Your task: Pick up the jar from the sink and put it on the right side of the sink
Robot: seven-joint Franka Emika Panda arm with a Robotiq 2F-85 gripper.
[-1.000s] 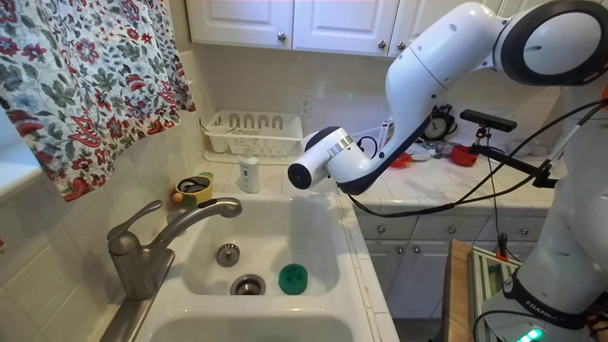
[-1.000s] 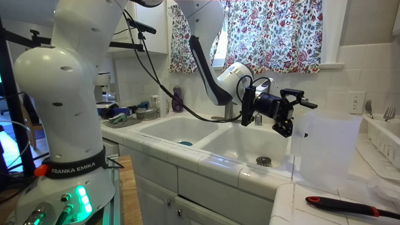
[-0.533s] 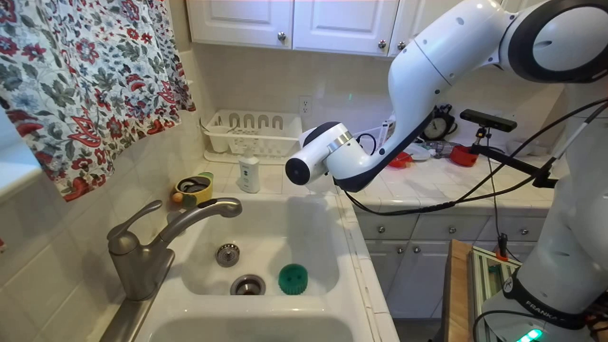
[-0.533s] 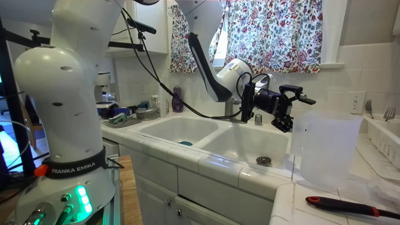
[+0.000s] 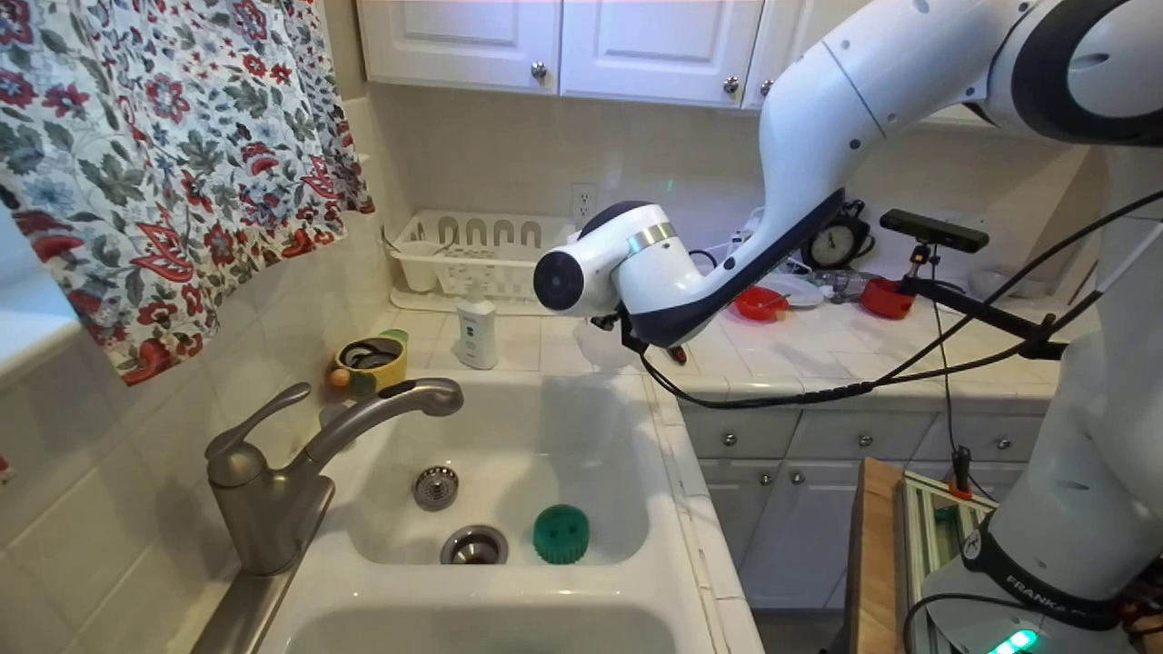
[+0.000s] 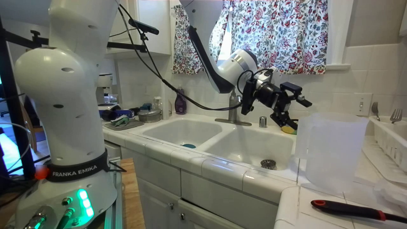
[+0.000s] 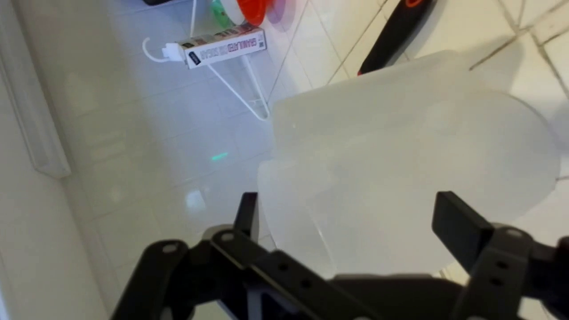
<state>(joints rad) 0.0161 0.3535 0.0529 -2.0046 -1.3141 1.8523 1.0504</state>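
- White sink [image 5: 509,579] in an exterior view: two basins [image 5: 604,454], one faucet [image 5: 268,481], one green object [image 5: 561,534]; the jaws are largely hidden behind the arm [image 5: 659,286].
- One whitish jar [image 6: 332,152] stands upright on the counter [image 6: 318,221] beside the sink in an exterior view. Just beside it, the gripper [image 6: 299,114] has its jaws spread; contact cannot be told. One spoon [image 6: 375,110], one fork [image 6: 396,115].
- Wrist view: jaws wide apart, the jar showing between them; one sugar box [image 7: 226,46], one black handle [image 7: 397,38].
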